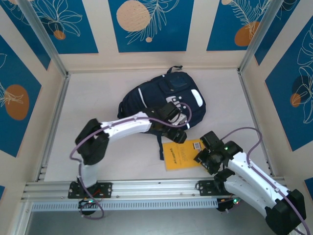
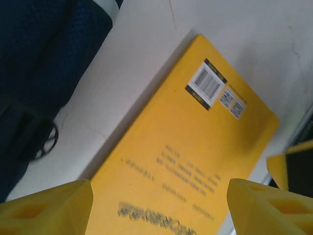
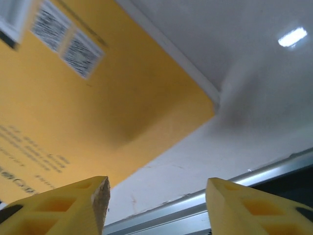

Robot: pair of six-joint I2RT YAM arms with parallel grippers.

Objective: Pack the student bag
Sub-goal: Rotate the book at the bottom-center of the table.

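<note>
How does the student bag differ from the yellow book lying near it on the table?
The student bag is dark navy with white patches; the yellow book is yellow with a barcode. The bag is bulky and far larger; the book is thin and flat. Both lie on the white table.

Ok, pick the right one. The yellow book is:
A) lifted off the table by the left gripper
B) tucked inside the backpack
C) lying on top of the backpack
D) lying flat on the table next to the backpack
D: the yellow book lies flat on the table, just in front of the student bag and outside it.
</note>
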